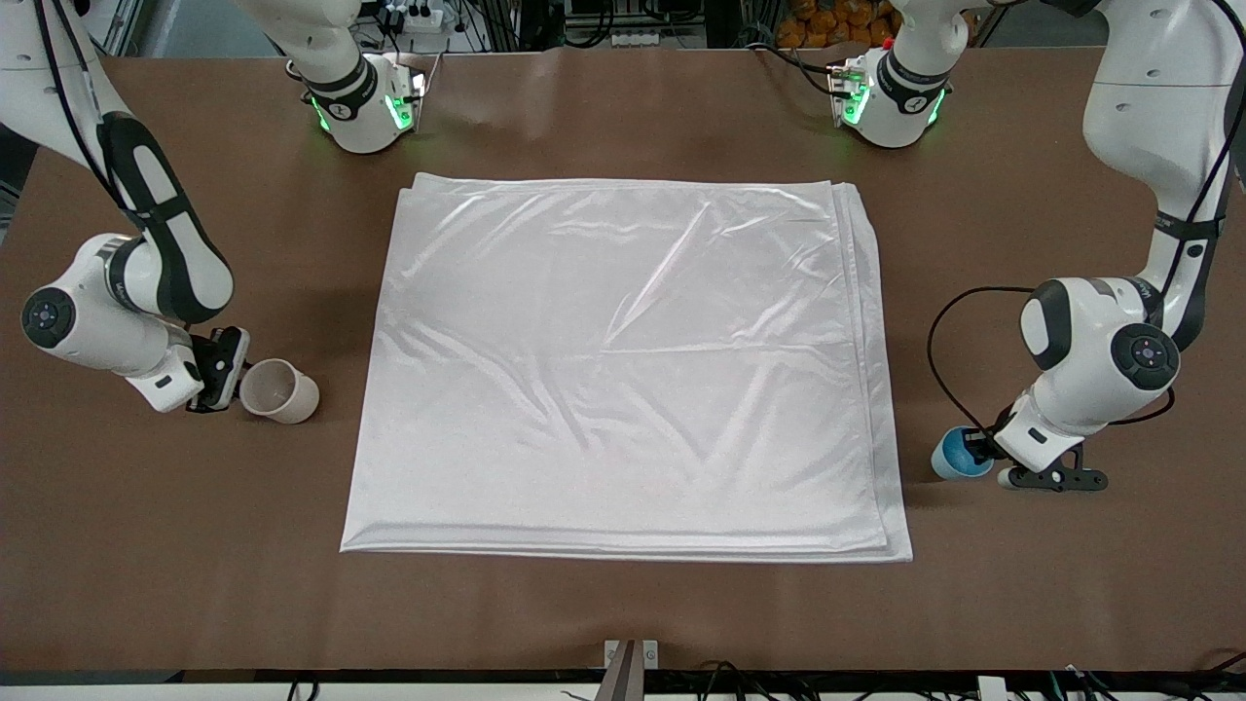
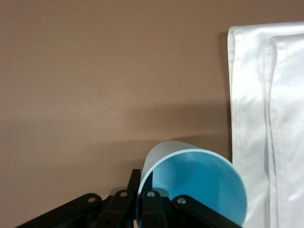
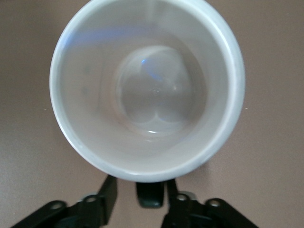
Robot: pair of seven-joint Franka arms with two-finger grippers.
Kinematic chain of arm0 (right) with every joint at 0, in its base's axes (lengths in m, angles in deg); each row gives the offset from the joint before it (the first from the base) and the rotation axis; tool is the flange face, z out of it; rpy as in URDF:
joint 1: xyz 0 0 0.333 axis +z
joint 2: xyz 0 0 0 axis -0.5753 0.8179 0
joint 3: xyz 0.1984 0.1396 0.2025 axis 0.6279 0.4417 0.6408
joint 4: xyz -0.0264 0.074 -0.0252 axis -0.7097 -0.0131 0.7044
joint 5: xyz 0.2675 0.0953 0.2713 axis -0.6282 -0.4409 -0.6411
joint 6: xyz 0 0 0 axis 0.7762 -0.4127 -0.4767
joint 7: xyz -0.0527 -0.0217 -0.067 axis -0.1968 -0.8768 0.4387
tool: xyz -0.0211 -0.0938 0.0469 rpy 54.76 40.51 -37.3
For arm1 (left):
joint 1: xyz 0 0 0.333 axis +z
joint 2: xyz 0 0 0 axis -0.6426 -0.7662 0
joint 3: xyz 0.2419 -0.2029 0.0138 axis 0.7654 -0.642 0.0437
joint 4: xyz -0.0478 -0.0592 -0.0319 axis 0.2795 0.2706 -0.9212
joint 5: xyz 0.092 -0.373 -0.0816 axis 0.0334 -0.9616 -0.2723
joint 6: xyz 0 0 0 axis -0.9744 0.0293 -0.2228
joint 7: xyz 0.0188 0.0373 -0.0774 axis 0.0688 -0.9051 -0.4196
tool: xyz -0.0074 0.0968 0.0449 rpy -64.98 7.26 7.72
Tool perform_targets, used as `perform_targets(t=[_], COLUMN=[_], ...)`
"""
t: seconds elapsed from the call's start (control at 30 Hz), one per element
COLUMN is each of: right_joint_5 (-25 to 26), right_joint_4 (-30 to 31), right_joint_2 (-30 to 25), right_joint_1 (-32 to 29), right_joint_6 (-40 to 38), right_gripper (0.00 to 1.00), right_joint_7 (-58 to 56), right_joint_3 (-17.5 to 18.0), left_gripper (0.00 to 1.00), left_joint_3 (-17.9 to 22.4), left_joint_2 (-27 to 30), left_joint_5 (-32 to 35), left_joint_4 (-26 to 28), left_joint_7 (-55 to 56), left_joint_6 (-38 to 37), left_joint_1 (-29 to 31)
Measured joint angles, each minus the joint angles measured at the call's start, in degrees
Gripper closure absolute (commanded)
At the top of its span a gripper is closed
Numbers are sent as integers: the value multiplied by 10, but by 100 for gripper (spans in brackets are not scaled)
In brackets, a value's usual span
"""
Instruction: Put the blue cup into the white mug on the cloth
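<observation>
The white cloth (image 1: 623, 370) lies spread in the middle of the table. The white mug (image 1: 279, 389) rests on the bare table beside the cloth, at the right arm's end, its mouth turned toward my right gripper (image 1: 237, 376). In the right wrist view the mug (image 3: 147, 90) fills the frame, and my right gripper (image 3: 140, 192) is open, its fingers straddling the dark handle (image 3: 151, 195) with a gap showing. The blue cup (image 1: 952, 456) is beside the cloth at the left arm's end. My left gripper (image 1: 978, 448) is shut on the blue cup's (image 2: 199, 185) rim, one finger inside and one outside.
The cloth's folded edge (image 2: 266, 118) lies close beside the blue cup. Bare brown table (image 1: 623, 613) surrounds the cloth. Both arm bases stand along the table edge farthest from the front camera.
</observation>
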State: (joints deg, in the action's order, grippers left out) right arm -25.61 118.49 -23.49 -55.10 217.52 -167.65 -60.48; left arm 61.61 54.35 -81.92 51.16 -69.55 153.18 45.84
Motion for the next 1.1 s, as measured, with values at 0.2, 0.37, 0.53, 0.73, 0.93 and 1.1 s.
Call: perform_targets(t=[0.2,0.37,0.53,0.73,0.93,1.1], right_joint_5=[-22,-37,-38,-39,-41,-41], right_joint_4=[0,-2,-9,-12,-12,-10], right_joint_2=[0,-1,-19,-67,-105,-113], right_joint_1=[0,0,1,4,34,90], right_joint_6=[0,3,6,0,-16,-20], right_gripper=[100,100,100,100,100,100], right_joint_7=[-1,-7,-7,-6,31,87], right_joint_3=[1,13,42,95,137,144], left_gripper=[100,100,100,100,100,100], left_joint_3=[-1,-2,-9,-13,-19,-35], left_joint_2=[11,30,56,82,97,111], left_joint_5=[2,2,2,2,2,2], left_joint_4=[-2,-16,-38,-53,-58,-63], left_joint_7=[-5,-5,-5,-5,-5,-5], left_joint_6=[-16,-62,-115,-154,-173,-197], left_joint_1=[-2,-13,-21,-26,-29,-30])
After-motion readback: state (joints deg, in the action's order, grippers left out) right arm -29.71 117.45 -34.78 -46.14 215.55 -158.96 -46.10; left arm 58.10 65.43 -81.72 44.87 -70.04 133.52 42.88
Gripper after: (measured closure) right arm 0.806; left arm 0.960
